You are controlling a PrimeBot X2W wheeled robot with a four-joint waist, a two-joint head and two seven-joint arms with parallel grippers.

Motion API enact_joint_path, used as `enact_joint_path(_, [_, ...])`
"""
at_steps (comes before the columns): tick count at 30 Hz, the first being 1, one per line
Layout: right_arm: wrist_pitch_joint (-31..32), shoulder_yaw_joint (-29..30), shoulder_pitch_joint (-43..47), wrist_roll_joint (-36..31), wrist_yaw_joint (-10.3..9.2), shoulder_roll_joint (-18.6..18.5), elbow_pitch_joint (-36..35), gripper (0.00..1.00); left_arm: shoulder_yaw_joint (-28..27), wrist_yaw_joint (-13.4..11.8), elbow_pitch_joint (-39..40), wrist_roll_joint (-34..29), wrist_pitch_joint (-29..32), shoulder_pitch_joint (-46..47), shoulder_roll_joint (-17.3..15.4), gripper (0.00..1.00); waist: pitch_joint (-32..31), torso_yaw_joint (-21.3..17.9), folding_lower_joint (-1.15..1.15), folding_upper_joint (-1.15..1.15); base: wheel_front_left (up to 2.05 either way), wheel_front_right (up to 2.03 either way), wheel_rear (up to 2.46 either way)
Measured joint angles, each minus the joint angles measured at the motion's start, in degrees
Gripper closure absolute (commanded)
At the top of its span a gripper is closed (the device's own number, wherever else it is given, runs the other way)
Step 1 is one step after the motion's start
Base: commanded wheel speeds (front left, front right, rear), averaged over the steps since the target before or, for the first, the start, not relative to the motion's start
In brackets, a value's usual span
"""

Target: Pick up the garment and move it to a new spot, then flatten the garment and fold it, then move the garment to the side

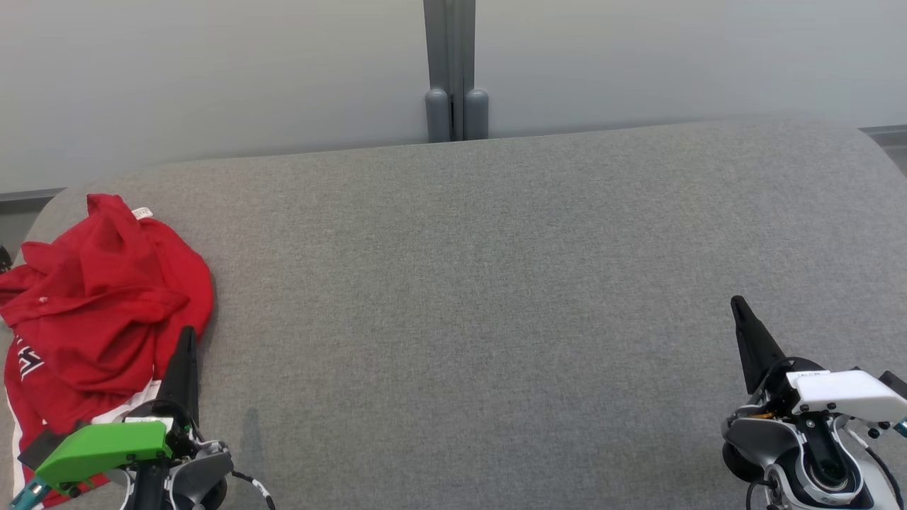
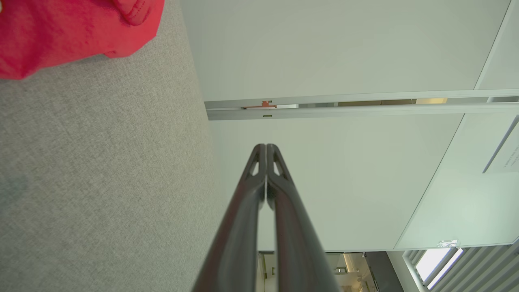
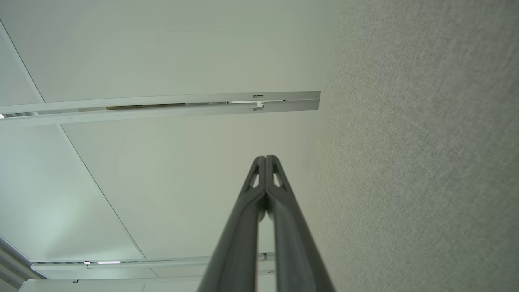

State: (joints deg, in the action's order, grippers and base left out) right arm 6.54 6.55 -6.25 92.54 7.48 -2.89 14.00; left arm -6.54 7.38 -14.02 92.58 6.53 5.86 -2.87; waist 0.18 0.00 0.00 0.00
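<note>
A crumpled red garment [image 1: 99, 304] with white trim and a white label lies bunched at the far left of the grey fabric table [image 1: 482, 283]. A red corner of the garment [image 2: 61, 32] fills the top left of the left wrist view. My left gripper [image 1: 188, 333] stands at the lower left, right beside the garment's right edge, its two dark fingers pressed together with nothing between them [image 2: 266, 147]. My right gripper [image 1: 737, 303] is at the lower right over bare table, far from the garment, also shut and empty [image 3: 266, 157].
A pale wall panel with a grey vertical post [image 1: 453, 71] stands right behind the table's far edge. The table's corners are rounded, and the garment hangs over the left edge [image 1: 10, 425].
</note>
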Motion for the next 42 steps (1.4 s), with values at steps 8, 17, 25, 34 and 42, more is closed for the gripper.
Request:
enact_joint_path(8, [0.0,-0.1,1.2,0.0,-0.02,0.5,1.9,0.0,0.1,-0.1,-1.9,0.0,-0.1,-1.5,0.5,0.0,0.0,0.0,0.0,0.0,0.0,0.0,0.0])
enact_joint_path(17, [-2.2,-0.4,2.1,-2.3,-0.12,0.7,1.8,0.0,0.7,-0.1,-1.6,-0.7,-2.3,-2.3,0.7,0.0,0.1,-0.1,0.0,0.0,0.0,0.0,0.0])
enact_joint_path(25, [-4.6,0.2,1.8,-9.5,-0.12,0.7,1.3,0.0,-0.6,-0.1,-0.6,-4.2,-4.7,-2.3,0.6,0.0,0.3,-0.1,0.0,0.0,0.0,0.0,0.0])
enact_joint_path(34, [-6.7,0.2,0.6,-23.7,-0.12,0.6,-4.3,0.0,-1.9,-0.1,1.0,-10.8,-6.7,-2.3,0.6,0.0,0.7,-0.2,0.0,0.0,0.0,0.0,0.0])
enact_joint_path(42, [-8.4,-1.9,0.0,-38.3,-0.11,0.6,-8.8,0.0,-1.8,-0.9,5.4,-20.7,-8.5,-2.2,0.6,0.0,1.0,-0.2,0.0,0.0,0.0,0.0,0.0])
